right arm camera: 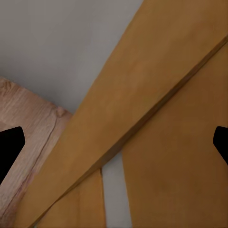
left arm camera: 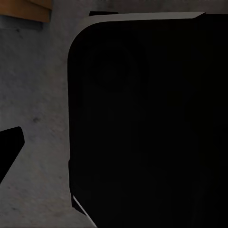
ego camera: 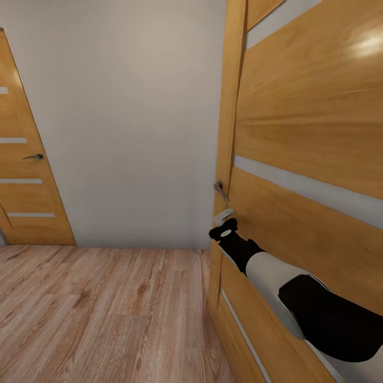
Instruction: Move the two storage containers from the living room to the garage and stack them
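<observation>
Right arm [ego camera: 276, 271] against door edge [ego camera: 226, 159]

Honey-orange door [ego camera: 308, 122] with pale grey stripes, off-white wall [ego camera: 127, 117], light wood-grain plank floor [ego camera: 106, 308].

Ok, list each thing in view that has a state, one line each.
Near door: swung open, edge toward the camera.
Its handle: tilted downward.
Far door: shut.
Right gripper: just below the handle, jaws spread wide in its wrist view.
Left gripper: fingertip visible, state unclear.
</observation>
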`<state>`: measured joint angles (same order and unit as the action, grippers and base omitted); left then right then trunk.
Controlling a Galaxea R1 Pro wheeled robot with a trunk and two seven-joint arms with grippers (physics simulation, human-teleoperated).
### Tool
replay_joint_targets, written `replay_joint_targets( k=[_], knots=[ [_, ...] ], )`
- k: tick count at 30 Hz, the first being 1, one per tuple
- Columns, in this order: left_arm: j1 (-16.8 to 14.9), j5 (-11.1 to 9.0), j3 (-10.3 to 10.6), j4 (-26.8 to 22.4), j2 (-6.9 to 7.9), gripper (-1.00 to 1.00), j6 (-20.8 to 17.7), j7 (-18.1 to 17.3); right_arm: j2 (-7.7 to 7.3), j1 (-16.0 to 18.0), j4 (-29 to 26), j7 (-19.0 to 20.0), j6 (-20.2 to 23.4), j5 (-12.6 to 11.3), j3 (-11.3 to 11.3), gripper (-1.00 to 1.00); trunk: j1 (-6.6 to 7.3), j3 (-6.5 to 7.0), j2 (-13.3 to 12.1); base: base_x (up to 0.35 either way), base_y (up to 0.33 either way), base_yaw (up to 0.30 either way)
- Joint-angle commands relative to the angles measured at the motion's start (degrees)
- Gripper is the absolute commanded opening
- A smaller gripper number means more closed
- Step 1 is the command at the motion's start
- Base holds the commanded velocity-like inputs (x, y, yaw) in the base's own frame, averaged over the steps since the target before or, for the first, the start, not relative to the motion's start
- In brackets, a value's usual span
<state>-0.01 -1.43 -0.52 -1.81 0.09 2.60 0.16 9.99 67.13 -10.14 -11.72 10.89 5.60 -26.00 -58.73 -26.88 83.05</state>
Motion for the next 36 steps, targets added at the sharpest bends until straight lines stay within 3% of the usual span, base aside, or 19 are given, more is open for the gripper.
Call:
replay_joint_targets(
  k=[1, 19, 27, 36],
  knots=[
    [0.0, -0.1, -0.1, 0.0, 0.00, 1.00, 0.1, 0.0, -0.32, 0.0, -0.1, -0.2, 0.5, 0.7, 0.2, 1.00, 0.00, -0.05, 0.0, 0.000, 0.000, 0.000],
    [0.0, -0.1, 0.0, 0.0, 0.00, 1.00, 0.1, 0.0, -5.79, 0.0, -0.1, -0.2, 0.5, 0.7, 0.9, 1.00, 0.00, -0.05, 0.0, 0.000, 0.000, 0.000],
    [0.0, -0.1, 0.0, 0.0, 0.00, 1.00, 0.1, 0.0, -9.34, 0.0, -0.1, -0.2, 0.4, 0.7, 1.0, 1.00, 0.00, -0.05, 0.0, 0.000, 0.000, 0.000],
    [0.0, -0.1, 0.0, 0.0, 0.00, 1.00, 0.1, 0.0, -12.34, 0.0, -0.1, -0.2, 0.4, 0.7, 1.1, 1.00, 0.00, -0.05, 0.0, 0.000, 0.000, 0.000]
  ],
)
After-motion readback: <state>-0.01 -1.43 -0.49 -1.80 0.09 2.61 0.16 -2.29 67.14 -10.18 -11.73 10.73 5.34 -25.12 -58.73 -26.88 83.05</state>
